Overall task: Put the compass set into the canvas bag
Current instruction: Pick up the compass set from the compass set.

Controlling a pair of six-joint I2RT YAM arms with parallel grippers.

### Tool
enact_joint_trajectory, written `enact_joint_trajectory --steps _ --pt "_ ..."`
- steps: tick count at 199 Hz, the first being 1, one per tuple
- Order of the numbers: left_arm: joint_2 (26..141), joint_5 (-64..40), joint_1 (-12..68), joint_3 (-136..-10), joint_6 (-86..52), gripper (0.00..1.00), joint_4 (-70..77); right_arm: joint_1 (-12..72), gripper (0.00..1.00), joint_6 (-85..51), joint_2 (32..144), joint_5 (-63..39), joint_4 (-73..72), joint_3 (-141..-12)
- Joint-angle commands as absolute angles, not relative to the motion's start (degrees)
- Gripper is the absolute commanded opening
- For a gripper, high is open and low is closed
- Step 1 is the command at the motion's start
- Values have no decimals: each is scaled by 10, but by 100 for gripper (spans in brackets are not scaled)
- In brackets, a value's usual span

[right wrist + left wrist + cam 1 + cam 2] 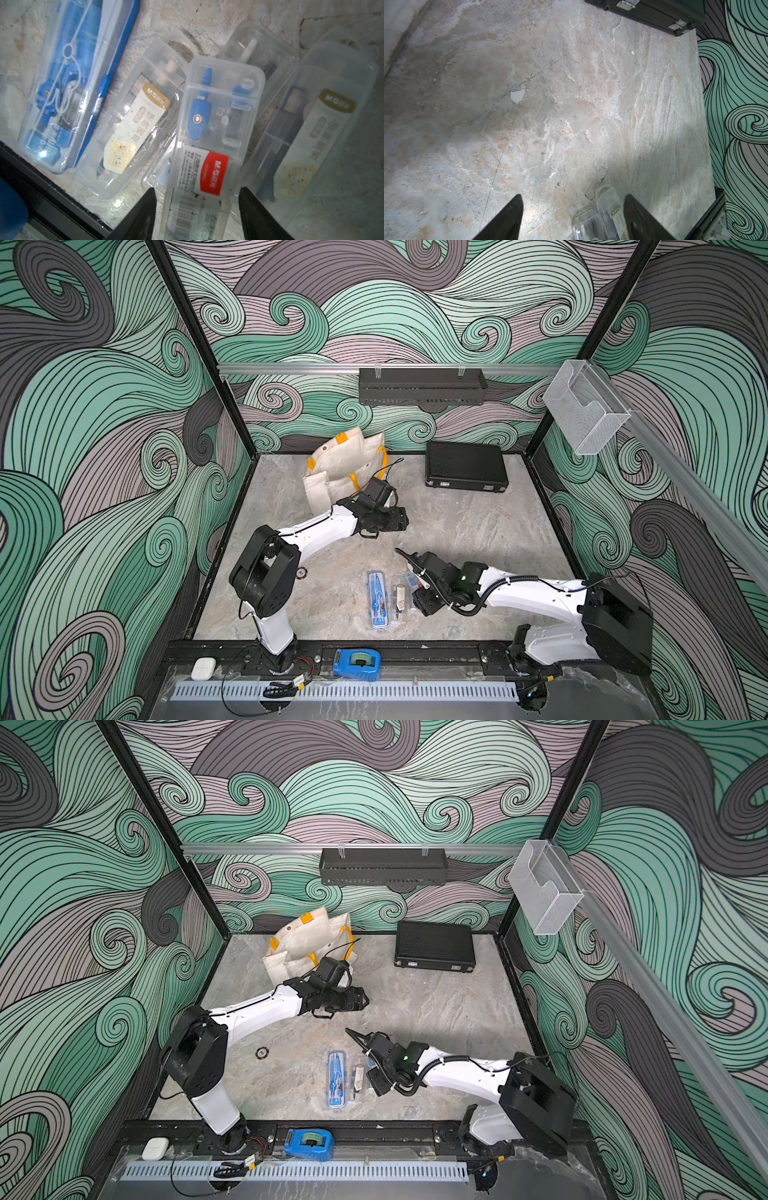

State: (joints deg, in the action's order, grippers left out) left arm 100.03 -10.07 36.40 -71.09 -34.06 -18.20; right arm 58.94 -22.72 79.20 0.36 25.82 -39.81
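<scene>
Grasping step: right gripper half open around the red-label compass set; next, close firmly and lift; left gripper open, empty.

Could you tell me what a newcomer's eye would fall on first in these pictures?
Probably the huddle of clear compass cases near the front edge of the table, with the right gripper straddling the red-labelled case. Next, the off-white canvas bag slumped at the back, apart from the flat black hard case.
</scene>
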Motion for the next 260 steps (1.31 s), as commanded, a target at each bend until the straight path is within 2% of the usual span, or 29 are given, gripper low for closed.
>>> enact_joint_trajectory --steps 1,13,28,76,107,165,205,230,260 --pt "985 -96 360 -710 -345 78 -172 595 56 -231 803 26 260 -410" --pt "987 -100 359 -710 -346 78 -171 596 48 -231 803 30 258 -410" --pt "989 -104 359 -710 -348 78 -168 596 43 -231 802 41 257 -410" --pt "988 -132 356 -710 -351 78 -151 593 37 -221 784 89 253 -419" --pt "984 -187 353 -702 -351 78 -115 567 37 -207 772 107 241 -432" --pt "964 -287 339 -671 -383 78 -14 479 36 -171 717 45 147 -423" --pt "962 -323 339 -675 -416 78 25 453 36 -163 698 27 96 -414" --pt "970 -348 339 -678 -439 75 52 448 36 -166 685 18 71 -406" --pt "979 -357 342 -684 -443 67 49 439 36 -171 680 12 64 -410"
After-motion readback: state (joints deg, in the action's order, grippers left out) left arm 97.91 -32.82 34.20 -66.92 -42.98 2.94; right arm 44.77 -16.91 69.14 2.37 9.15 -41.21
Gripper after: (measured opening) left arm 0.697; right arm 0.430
